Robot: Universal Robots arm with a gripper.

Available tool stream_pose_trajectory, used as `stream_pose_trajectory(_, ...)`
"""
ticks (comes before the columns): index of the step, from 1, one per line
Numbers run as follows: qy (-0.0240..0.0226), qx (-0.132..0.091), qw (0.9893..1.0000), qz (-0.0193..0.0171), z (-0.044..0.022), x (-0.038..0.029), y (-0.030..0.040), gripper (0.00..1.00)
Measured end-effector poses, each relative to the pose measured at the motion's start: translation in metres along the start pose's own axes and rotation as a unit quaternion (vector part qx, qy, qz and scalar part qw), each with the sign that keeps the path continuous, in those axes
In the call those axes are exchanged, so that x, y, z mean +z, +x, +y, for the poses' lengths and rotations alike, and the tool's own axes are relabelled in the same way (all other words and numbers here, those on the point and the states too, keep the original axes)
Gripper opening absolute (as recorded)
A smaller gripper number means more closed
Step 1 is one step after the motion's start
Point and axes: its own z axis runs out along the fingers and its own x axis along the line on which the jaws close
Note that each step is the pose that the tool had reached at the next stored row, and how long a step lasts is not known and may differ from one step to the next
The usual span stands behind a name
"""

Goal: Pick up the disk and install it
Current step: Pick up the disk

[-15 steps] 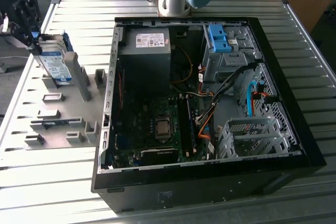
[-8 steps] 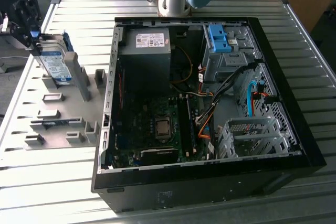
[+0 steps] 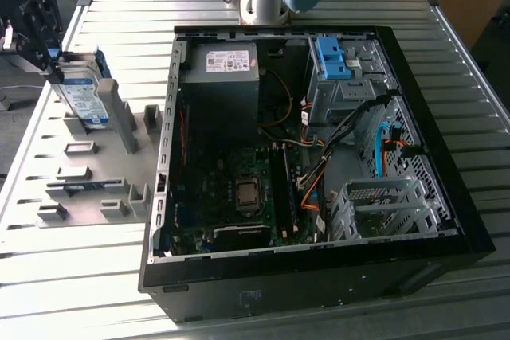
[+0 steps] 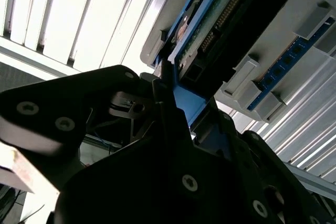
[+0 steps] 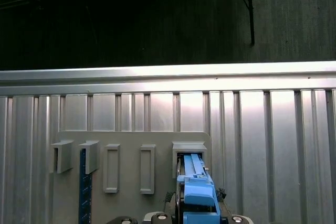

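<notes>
The disk (image 3: 82, 95), a silver drive with a white and blue label and blue side rails, stands on edge in the grey holder plate (image 3: 88, 189) at the exterior view's left. My black gripper (image 3: 54, 63) is over its upper end and looks shut on it. In the first wrist view the disk's blue rail (image 5: 196, 182) runs edge-on from between my fingers into a grey slot (image 5: 189, 149). The second wrist view shows the disk's circuit-board side (image 4: 220, 19), with a fingertip (image 4: 167, 85) pressed against its blue rail.
An open computer case (image 3: 446, 189) lies at the exterior view's right. Inside it are a power supply (image 3: 227, 69), a motherboard (image 3: 239, 189), cables and a blue bracket (image 3: 331, 57) in the drive bay. The holder plate has several empty slots (image 5: 111, 166) and a blue strip (image 5: 82, 182).
</notes>
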Motion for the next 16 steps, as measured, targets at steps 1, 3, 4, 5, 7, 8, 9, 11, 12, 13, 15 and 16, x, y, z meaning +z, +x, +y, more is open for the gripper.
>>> stream_pose_trajectory(1, 0.0, 0.0, 1.0, 0.0, 0.0, 0.0, 0.0, 0.36)
stream_pose_trajectory(3, 0.0, 0.0, 1.0, 0.0, 0.0, 0.0, 0.0, 0.36)
stream_pose_trajectory(4, 0.0, 0.0, 1.0, 0.0, 0.0, 0.0, 0.0, 0.36)
stream_pose_trajectory(5, 0.0, 0.0, 1.0, 0.0, 0.0, 0.0, 0.0, 0.36)
stream_pose_trajectory(7, 0.0001, 0.0, 1.0, -0.0001, 0.0, -0.0004, 0.0, 0.36)
stream_pose_trajectory(8, 0.0, 0.0, 1.0, 0.0, 0.0, -0.0013, 0.0, 0.36)
stream_pose_trajectory(9, 0.0001, 0.0, 1.0, 0.0, 0.0, -0.0025, 0.0, 0.36)
stream_pose_trajectory(11, 0.0001, 0.0, 1.0, 0.0, 0.0, -0.0061, 0.0, 0.36)
stream_pose_trajectory(12, 0.0, 0.0, 1.0, 0.0, 0.0, -0.0082, 0.0, 0.36)
stream_pose_trajectory(13, 0.0, 0.0, 1.0, 0.0, 0.0, -0.0104, 0.0, 0.36)
stream_pose_trajectory(15, 0.0, 0.0, 1.0, 0.0, 0.0, -0.0148, 0.0, 0.36)
stream_pose_trajectory(16, 0.0001, 0.0, 1.0, 0.0, 0.0, -0.0164, 0.0, 0.36)
